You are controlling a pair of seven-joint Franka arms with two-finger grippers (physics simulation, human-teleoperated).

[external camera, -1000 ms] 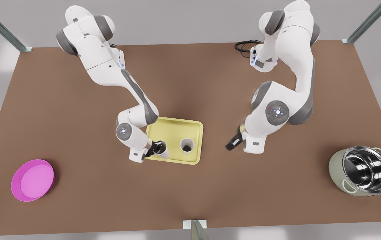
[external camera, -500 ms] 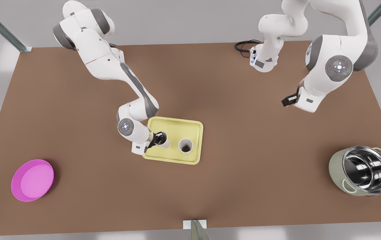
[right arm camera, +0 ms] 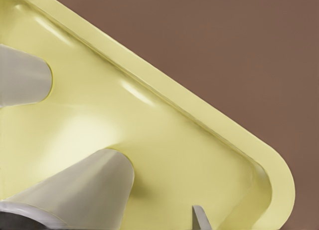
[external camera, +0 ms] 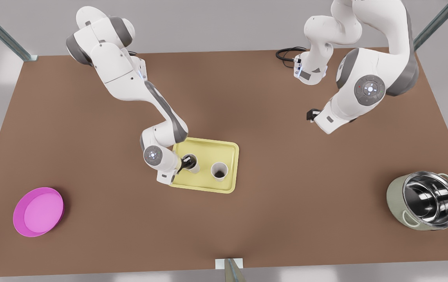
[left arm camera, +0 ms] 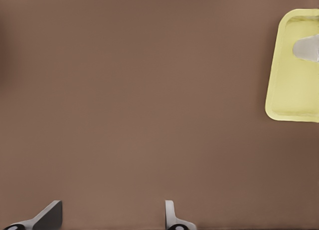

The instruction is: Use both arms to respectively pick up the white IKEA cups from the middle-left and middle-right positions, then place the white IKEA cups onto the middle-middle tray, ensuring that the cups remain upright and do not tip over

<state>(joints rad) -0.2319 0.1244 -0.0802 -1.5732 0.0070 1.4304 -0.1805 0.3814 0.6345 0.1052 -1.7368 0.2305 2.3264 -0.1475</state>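
Observation:
The pale yellow tray (external camera: pixel 208 150) lies mid-table with both white cups upright on it. One cup (external camera: pixel 219 171) stands free at the tray's near right. The other cup (external camera: pixel 195 167) stands at its left side, and my right gripper (external camera: pixel 187 161) is over its mouth. In the right wrist view this cup (right arm camera: pixel 84 185) rests on the tray (right arm camera: pixel 164 135), and one fingertip (right arm camera: pixel 200 219) shows apart from its wall. The second cup (right arm camera: pixel 22 80) stands beyond. My left gripper (external camera: pixel 311 114) hangs open, high at the front view's right. In its own view the left gripper (left arm camera: pixel 110 217) is over bare table, the tray (left arm camera: pixel 291 90) far off.
A round magenta plate (external camera: pixel 38 211) sits near the front view's left corner. A steel-lined pot (external camera: pixel 423 200) sits at the right. A black cable (external camera: pixel 286 53) lies by the far arm base. Bare brown table surrounds the tray.
The left arm lifted from beside the tray and swung up to the far right. The right gripper moved its cup slightly farther back on the tray.

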